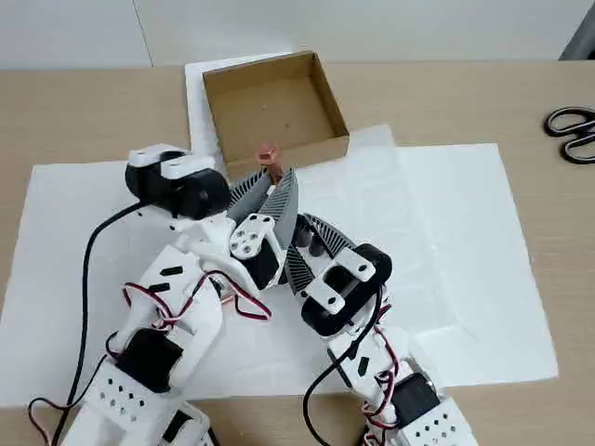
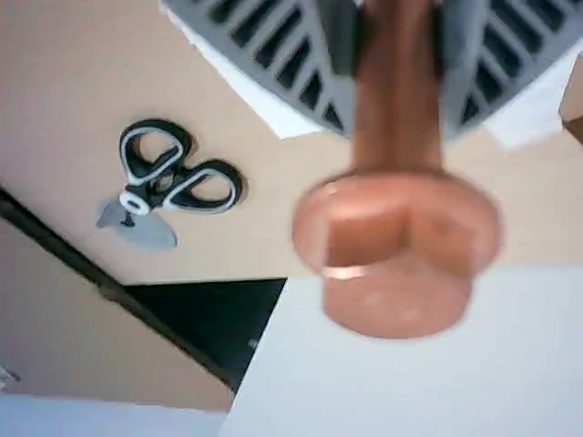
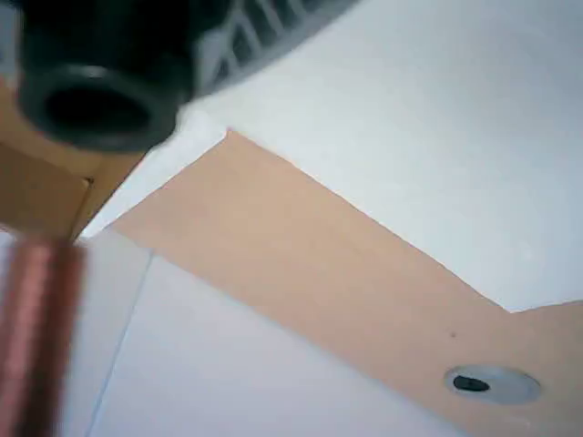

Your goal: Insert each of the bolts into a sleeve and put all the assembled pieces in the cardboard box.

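While the left gripper [image 1: 275, 182] was clamped on the shank of the copper bolt [image 2: 397, 248], with the hex flange head proud of the fingertips, the right gripper [image 1: 303, 245] looked closed on the black sleeve [image 3: 98, 102], so both parts were in hand and off the table [image 1: 74, 121]. The right wrist view had the sleeve's open bore facing the camera and the bolt's threaded shank off to one side, apart from it and not lined up. Judgement: mating step, nothing inserted yet. To do it well, the two axes needed to be collinear before the gap closed, so fix angle first, then offset, then feed. The threaded tip should meet the bore square; a tilted entry would likely catch on the rim and twist the sleeve in its jaws. One arm should hold steady as the fixture while the other advances slowly. The left grip sat on the shank, so it would probably limit insertion depth, and a regrip or a push on the head might be needed to seat it. Both grippers were close together, so jaw-to-jaw contact was the main risk. The cardboard box [image 1: 311, 149] sat just beyond the bolt head, so the carry once assembled would be short. White paper [image 1: 465, 242] covered the table under the arms. Scissors [image 1: 571, 133] lay well apart at the table edge, out of the way.
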